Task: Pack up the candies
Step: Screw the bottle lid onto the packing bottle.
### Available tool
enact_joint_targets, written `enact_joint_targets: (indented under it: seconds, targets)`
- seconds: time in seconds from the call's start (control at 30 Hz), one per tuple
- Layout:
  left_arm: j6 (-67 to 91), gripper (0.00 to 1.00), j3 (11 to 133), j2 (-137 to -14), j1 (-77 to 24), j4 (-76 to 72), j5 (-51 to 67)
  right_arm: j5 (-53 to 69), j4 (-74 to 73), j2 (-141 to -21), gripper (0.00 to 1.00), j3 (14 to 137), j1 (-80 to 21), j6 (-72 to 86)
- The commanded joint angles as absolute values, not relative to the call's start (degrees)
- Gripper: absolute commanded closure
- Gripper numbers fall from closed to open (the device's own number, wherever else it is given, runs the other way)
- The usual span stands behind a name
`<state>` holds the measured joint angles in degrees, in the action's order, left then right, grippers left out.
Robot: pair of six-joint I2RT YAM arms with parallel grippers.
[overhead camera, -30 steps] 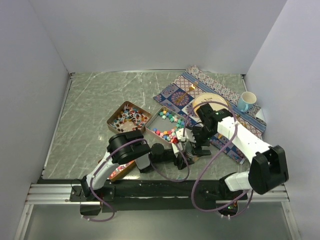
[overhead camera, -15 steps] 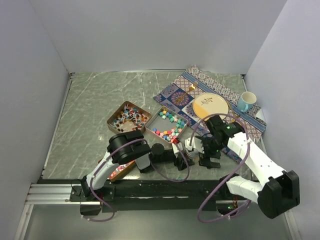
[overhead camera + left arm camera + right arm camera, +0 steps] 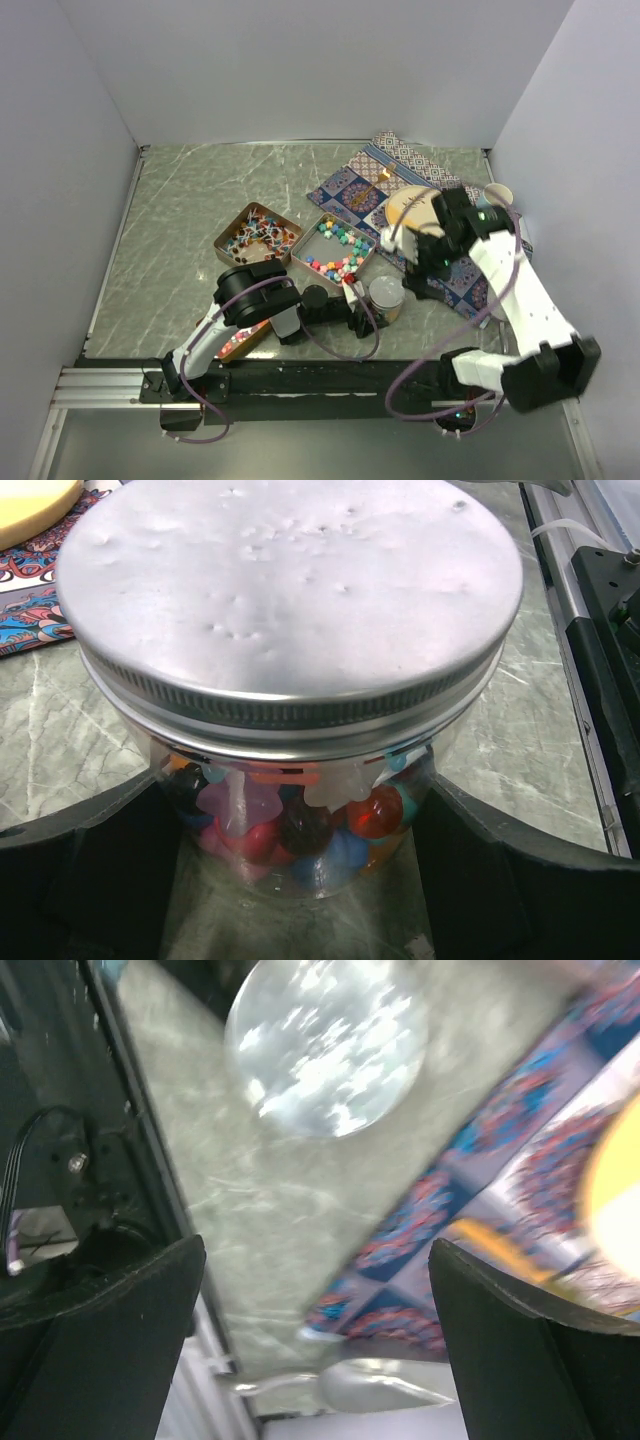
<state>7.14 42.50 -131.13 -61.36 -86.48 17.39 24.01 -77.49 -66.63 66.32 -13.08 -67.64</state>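
Left gripper (image 3: pixel 300 880) clamped on lidded jar (image 3: pixel 386 297); right gripper (image 3: pixel 315 1295) spread wide, holding nothing.
Candies (image 3: pixel 300 830) sit inside jar; more lie in open tin (image 3: pixel 300 252) just beside it.

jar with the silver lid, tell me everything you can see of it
The jar is a clear round pot, glass or plastic, closed by a dull silver metal screw lid with small dimples. It stands upright on the green marbled table, just off the patterned cloth, and holds candies in red, blue, pink and dark colours. The left gripper has its fingers against the wall on both sides; nothing else touches it.
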Motion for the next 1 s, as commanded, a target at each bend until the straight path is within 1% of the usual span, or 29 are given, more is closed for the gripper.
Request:
enact_joint_targets:
  seconds: [0.0, 0.03, 0.13, 0.23, 0.53, 0.8, 0.97]
  targets:
    - [9.9, 0.50, 39.7, -137.2, -59.6, -93.4, 13.3, 32.6, -81.9, -79.0, 0.00, 77.9, -13.1, -70.2]
    - [9.5, 0.49, 39.6, -137.0, -59.6, -93.4, 13.3, 33.8, -82.4, -83.0, 0.00, 80.6, -13.4, -70.7]
    - [7.9, 0.50, 39.6, -136.8, -59.8, -92.9, 12.1, 35.5, -82.4, -88.3, 0.00, 82.5, -15.5, -72.8]
    - [5.7, 0.50, 39.8, -136.8, -60.1, -91.3, 9.8, 34.6, -82.4, -90.9, 0.00, 82.1, -18.3, -75.6]
    - [4.0, 0.50, 40.6, -138.0, -61.0, -89.7, 9.5, 34.3, -82.4, -91.8, 0.00, 80.3, -20.9, -79.1]
    - [4.0, 0.50, 40.3, -137.9, -61.3, -89.6, 9.7, 35.0, -80.8, -88.6, 0.00, 72.1, -24.5, -79.5]
    - [4.0, 0.49, 40.3, -138.1, -61.6, -89.6, 9.6, 34.1, -79.2, -88.6, 0.00, 71.0, -24.9, -78.9]
